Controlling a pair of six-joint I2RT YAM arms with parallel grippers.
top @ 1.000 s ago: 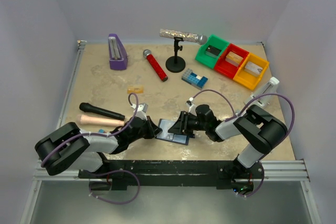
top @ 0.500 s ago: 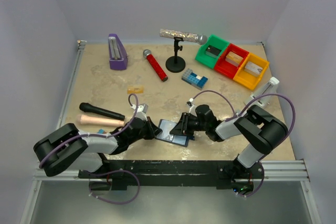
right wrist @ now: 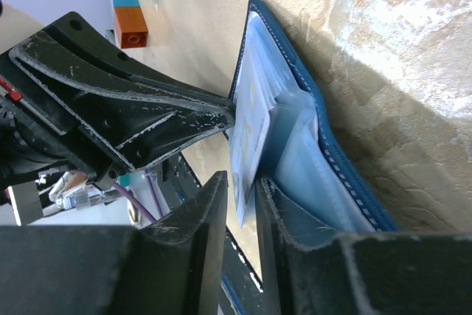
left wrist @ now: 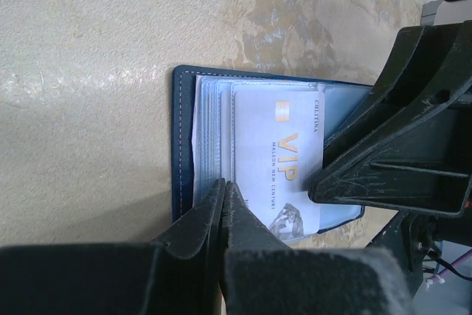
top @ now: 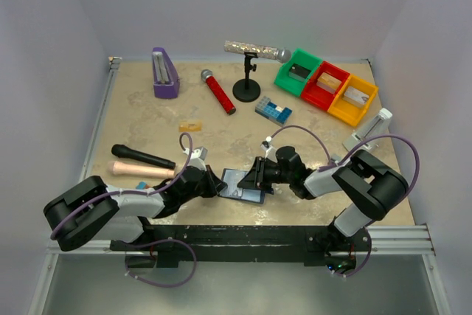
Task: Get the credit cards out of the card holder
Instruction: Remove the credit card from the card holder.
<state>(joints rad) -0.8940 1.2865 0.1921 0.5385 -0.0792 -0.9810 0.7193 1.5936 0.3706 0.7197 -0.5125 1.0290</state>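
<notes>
Top view: over the last second the right gripper (top: 256, 177) has drawn its jaws in over the open card holder (top: 237, 182). The left gripper (top: 216, 183) has stayed at the holder's opposite edge, and nothing else on the bench (top: 147, 127) has moved. We judge a pull is being set up, with no card out yet.

Left wrist: the left gripper's fingers are pressed together, tips down on the pocket stack, pinning the holder. The top credit card (left wrist: 276, 156), marked VIP, lies just beside those tips. Its far edge is under the right gripper.

Right wrist: the right gripper is still open around that card's free edge. The holder lies open just beyond its fingers.
</notes>
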